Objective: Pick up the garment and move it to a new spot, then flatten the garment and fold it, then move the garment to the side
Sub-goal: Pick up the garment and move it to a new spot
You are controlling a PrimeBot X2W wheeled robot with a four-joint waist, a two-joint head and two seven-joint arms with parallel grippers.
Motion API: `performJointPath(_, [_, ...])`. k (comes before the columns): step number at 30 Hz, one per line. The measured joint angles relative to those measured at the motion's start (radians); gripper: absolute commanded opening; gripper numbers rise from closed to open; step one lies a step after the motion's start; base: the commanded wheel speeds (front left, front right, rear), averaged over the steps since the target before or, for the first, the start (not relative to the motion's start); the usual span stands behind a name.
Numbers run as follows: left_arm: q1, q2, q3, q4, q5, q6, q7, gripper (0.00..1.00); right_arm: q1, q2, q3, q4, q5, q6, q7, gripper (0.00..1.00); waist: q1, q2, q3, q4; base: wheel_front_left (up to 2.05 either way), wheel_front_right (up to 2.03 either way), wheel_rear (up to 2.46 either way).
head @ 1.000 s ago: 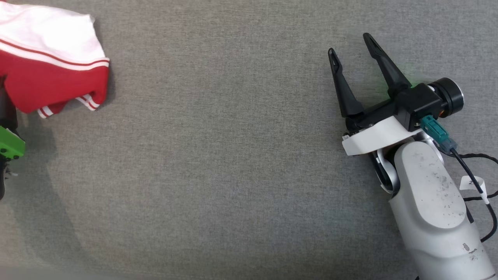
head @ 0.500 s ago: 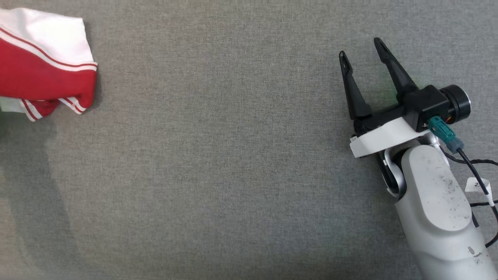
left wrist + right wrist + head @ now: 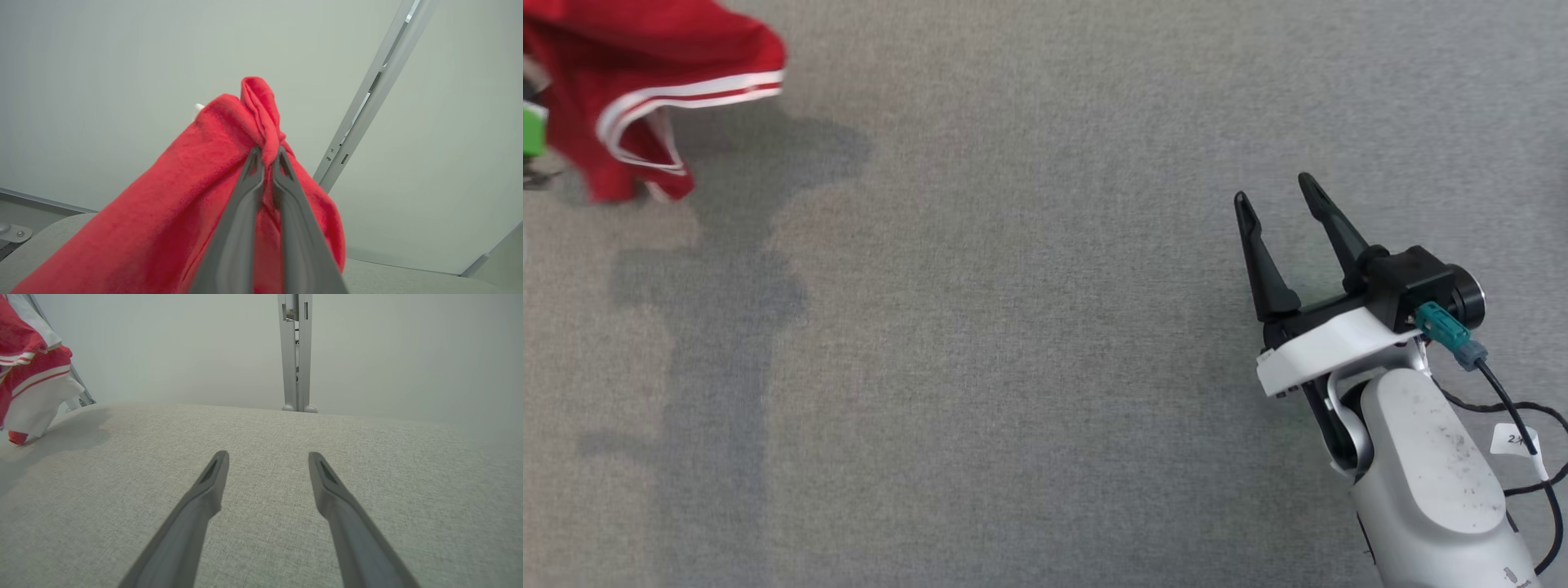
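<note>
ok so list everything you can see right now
garment: one, red with white stripes and a white panel, bunched and hanging at the table's far left
table cover: one, grey woven fabric, under everything
frame posts: two, grey metal, at the table's far edge
cable: one, black, lower right of the head view
tag: one, white, on the cable
connector: one, teal, at the cable's upper end
left pincer: one, dark, shut on the garment
right pincer: one, dark, open, over bare table
right forearm: one, pale, lower right
</note>
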Motion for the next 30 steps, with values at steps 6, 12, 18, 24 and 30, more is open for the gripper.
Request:
performJointPath(6, [0.026, -0.122, -0.036, -0.122, 0.025, 0.0, -0.001, 0.0, 0.033, 0.0, 0.013, 0.006, 0.026, 0.0, 0.0, 1.0, 0.0, 0.0, -0.068, -0.043, 0.0, 0.0, 0.0])
performJointPath(12, [0.079, -0.269, -0.137, -0.159, 0.035, 0.0, -0.001, 0.0, 0.062, -0.001, 0.015, 0.006, 0.046, 0.0, 0.0, 1.0, 0.0, 0.0, -0.107, -0.108, 0.0, 0.0, 0.0])
performJointPath(18, [0.144, -0.378, -0.238, -0.13, 0.079, 0.0, -0.002, 0.0, 0.086, 0.0, 0.021, 0.007, 0.052, 0.0, 0.0, 1.0, 0.0, 0.0001, -0.126, -0.185, 0.0, 0.0, 0.0])
performJointPath(24, [0.263, -0.423, -0.213, -0.029, 0.152, 0.0, -0.002, 1.0, 0.114, 0.0, 0.01, 0.01, 0.056, 0.0, 0.0, 1.0, -0.0001, 0.0001, -0.141, -0.244, 0.0, 0.0, 0.0])
performJointPath(30, [0.431, -0.431, -0.035, 0.024, 0.31, 0.0, -0.002, 1.0, 0.143, 0.0, -0.01, 0.02, 0.051, 0.0, 0.0, 1.0, 0.0, 0.0, -0.177, -0.254, 0.0, 0.0, 0.0])
